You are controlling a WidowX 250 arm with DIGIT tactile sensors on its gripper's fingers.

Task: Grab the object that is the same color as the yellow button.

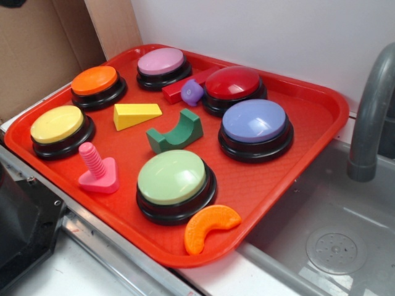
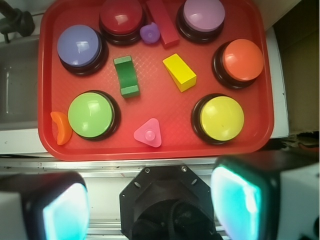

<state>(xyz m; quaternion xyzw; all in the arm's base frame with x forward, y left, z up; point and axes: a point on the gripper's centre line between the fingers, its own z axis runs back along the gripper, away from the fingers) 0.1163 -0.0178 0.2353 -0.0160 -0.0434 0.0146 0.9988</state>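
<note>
A small yellow wedge block (image 1: 136, 115) lies on the red tray (image 1: 308, 105), between the orange button and the green arch; it also shows in the wrist view (image 2: 179, 72). The yellow button (image 1: 57, 124) sits at the tray's left corner and shows in the wrist view (image 2: 221, 118) too. My gripper (image 2: 150, 205) is open and empty, high above the counter in front of the tray, with its pads (image 2: 235, 202) wide apart. The gripper does not show in the exterior view.
The tray also holds orange (image 1: 94, 81), pink (image 1: 161, 61), dark red (image 1: 232, 82), blue (image 1: 253, 121) and pale green (image 1: 171, 177) buttons, a green arch (image 1: 176, 134), a pink screw piece (image 1: 99, 169), an orange crescent (image 1: 209, 227), a red bar (image 1: 179, 89) and a purple piece (image 1: 192, 92). A sink (image 1: 333, 246) and grey faucet (image 1: 369, 117) are on the right.
</note>
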